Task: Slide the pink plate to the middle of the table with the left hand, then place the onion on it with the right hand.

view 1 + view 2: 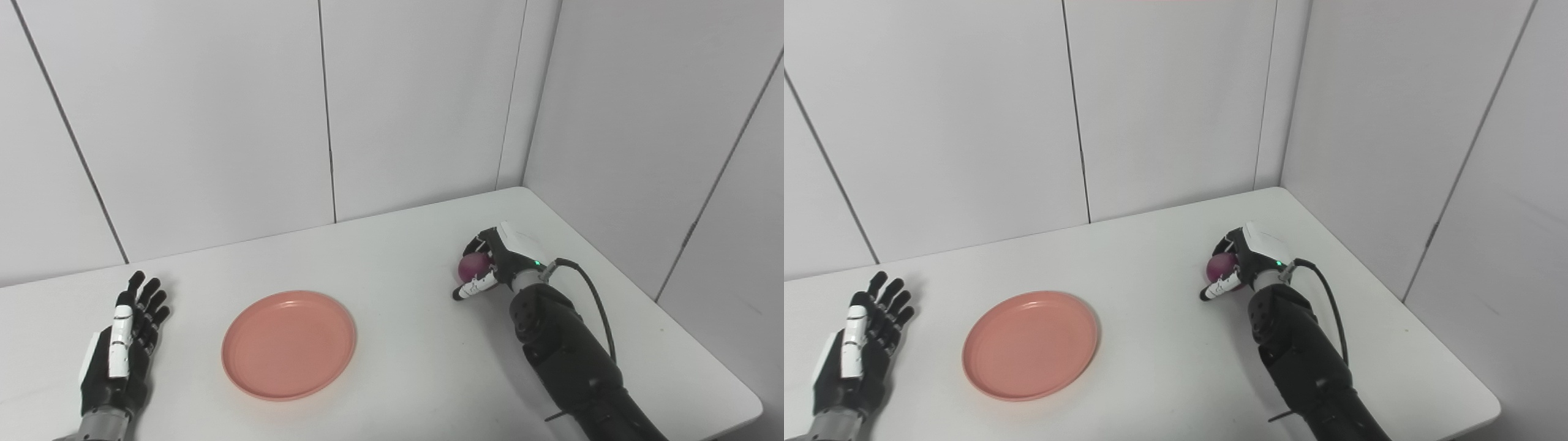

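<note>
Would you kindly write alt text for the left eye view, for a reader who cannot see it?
The robot's right hand curls around a purple onion on the right of a white table. An empty pink plate sits left of centre, and the left hand rests open and flat beside it, apart from the plate.

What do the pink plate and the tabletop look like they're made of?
Pink plate: likely plastic or melamine, going by its uniform matte salmon colour, thin raised rim and soft sheen. Tabletop: smooth white laminate or coated board, lightly glossy with rounded corners; the core isn't visible.
</note>
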